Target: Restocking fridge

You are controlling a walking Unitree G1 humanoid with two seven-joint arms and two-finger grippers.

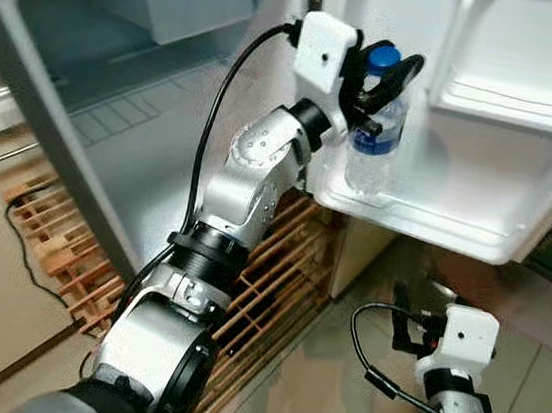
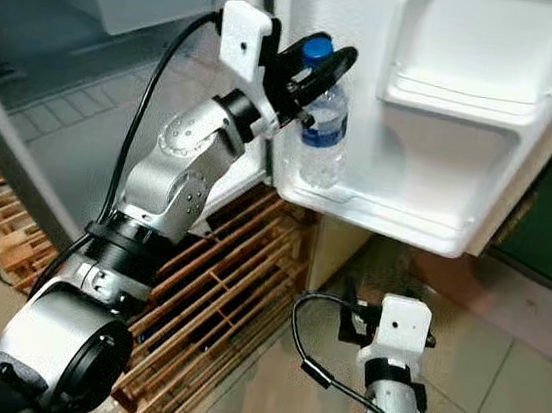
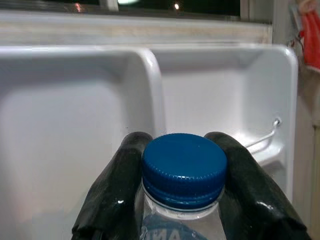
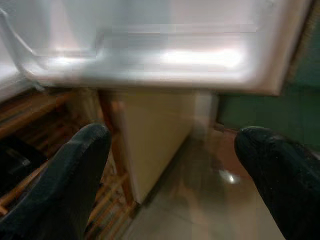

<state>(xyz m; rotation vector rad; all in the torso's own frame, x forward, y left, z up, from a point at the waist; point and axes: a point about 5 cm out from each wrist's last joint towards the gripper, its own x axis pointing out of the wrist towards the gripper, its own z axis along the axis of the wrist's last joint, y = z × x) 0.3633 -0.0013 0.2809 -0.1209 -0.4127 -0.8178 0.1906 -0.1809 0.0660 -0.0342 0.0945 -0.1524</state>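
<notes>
Left gripper (image 1: 385, 77) jaws clamped on neck of clear plastic water bottle w/ blue cap (image 1: 375, 138); bottle held upright in front of lower shelf of white open fridge door (image 1: 477, 206), at its left end; right gripper (image 1: 413, 319) low near tiled floor (image 1: 527, 378), jaws apart, empty.

at the upper centre of the frame the left gripper (image 2: 317, 76) clasps a water bottle (image 2: 323, 122) near its blue cap (image 2: 319, 49), the bottle held upright in front of the fridge door shelf (image 2: 406, 217). at lower right the right gripper (image 2: 351, 319) hangs over the tiled floor (image 2: 495, 395). a wooden pallet (image 2: 214, 300) lies lower centre.
</notes>
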